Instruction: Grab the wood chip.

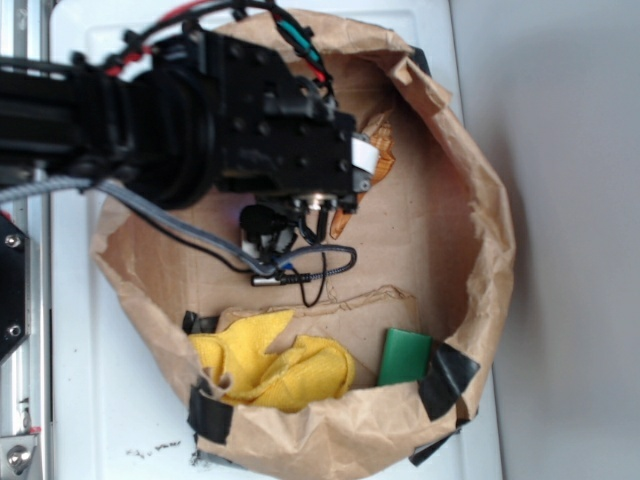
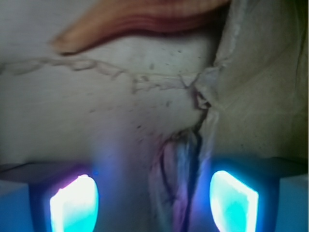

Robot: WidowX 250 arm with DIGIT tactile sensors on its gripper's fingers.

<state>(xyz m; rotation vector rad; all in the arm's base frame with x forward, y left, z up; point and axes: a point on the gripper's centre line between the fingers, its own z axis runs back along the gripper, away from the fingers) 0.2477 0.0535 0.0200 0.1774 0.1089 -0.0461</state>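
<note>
Exterior view bright and evenly lit; wrist view dim, blurred, with glaring blue-cyan glow below.

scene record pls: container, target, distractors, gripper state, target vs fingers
container: crumpled brown paper bag rolled open, patched with black tape, on a white surface
target: flat streaky grey-brown wood chip, lying on the bag floor
distractors: glossy orange-tan ribbed seashell; yellow cloth; green flat block
gripper: black gripper open, nothing held
fingers: two glowing blue pads either side of the chip
chip position: between the pads, nearer the right-of-image one; contact not visible
shell position: beyond the chip, clear of the pads
</note>
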